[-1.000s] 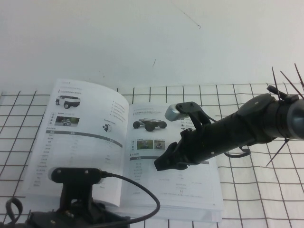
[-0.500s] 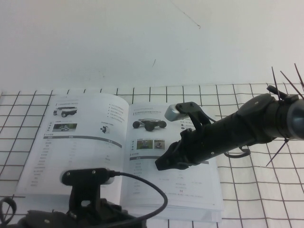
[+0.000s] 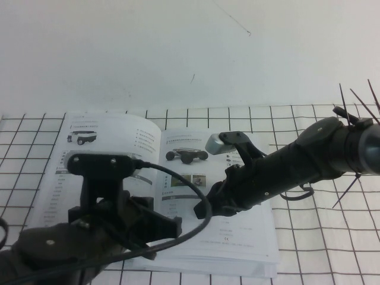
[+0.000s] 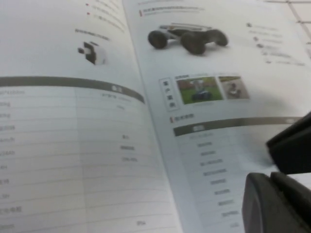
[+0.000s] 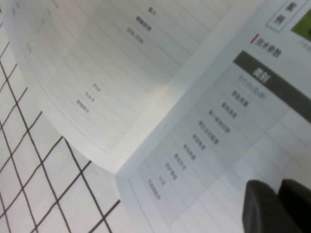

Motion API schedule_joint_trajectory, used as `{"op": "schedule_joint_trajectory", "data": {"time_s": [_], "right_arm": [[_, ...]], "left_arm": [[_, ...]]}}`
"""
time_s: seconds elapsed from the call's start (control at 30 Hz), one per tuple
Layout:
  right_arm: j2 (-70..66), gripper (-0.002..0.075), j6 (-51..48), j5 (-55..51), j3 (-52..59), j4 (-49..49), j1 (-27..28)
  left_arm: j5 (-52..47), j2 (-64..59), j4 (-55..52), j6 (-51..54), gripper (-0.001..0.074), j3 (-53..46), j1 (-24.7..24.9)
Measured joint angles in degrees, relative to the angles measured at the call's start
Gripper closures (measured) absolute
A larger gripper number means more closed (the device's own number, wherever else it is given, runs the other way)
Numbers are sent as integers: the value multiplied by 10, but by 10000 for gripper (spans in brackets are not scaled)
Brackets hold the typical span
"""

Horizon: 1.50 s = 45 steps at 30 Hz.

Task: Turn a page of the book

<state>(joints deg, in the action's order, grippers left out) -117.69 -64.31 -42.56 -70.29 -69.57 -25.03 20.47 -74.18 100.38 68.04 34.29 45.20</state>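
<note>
The book (image 3: 237, 240) lies open on the grid mat, both pages showing vehicle photos and tables. The page (image 3: 50, 196) lies bulged as the left-hand leaf; it also shows in the left wrist view (image 4: 63, 145) and the right wrist view (image 5: 97, 73). My left gripper (image 3: 169, 228) is shut and empty, raised over the book near the spine at its near edge; its fingertips (image 4: 265, 199) hover above the right-hand leaf. My right gripper (image 3: 202, 209) is shut and empty, its tip on or just over the right-hand leaf (image 5: 218, 111), close beside the left gripper. It shows in the left wrist view (image 4: 291, 145).
The white mat with black grid lines (image 3: 332, 237) extends around the book, and its squares show by the book's corner (image 5: 29, 170). A plain white wall (image 3: 178, 47) rises behind. The left arm's camera and cable (image 3: 98, 163) cover part of the left leaf.
My left arm has risen from the near edge and reached forward over the left leaf toward the spine. The bulged left page has settled lower but still bulges. The right gripper dipped slightly.
</note>
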Motion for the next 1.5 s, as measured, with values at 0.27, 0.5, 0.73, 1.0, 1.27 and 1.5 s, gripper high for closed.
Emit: {"op": "schedule_joint_trajectory", "data": {"time_s": [0.27, 0.5, 0.73, 1.0, 1.27, 1.5], "right_arm": [[0, 652, 22, -2, 0, 10, 0], [0, 652, 33, -2, 0, 15, 0], [6, 652, 33, 0, 0, 18, 0], [135, 652, 38, 20, 0, 85, 7], [338, 702, 148, -71, 0, 269, 25], [453, 723, 265, -236, 11, 428, 25]], "left_arm": [[37, -138, 4, 60, 737, 17, 1], [12, -189, 2, 32, 737, 19, 1], [-1, -170, 2, 16, 738, 21, 1], [-18, 25, 4, 43, 737, 21, 1], [-250, 253, -1, 89, 737, 18, 1], [-464, 303, -160, -91, 737, 18, 1]]}}
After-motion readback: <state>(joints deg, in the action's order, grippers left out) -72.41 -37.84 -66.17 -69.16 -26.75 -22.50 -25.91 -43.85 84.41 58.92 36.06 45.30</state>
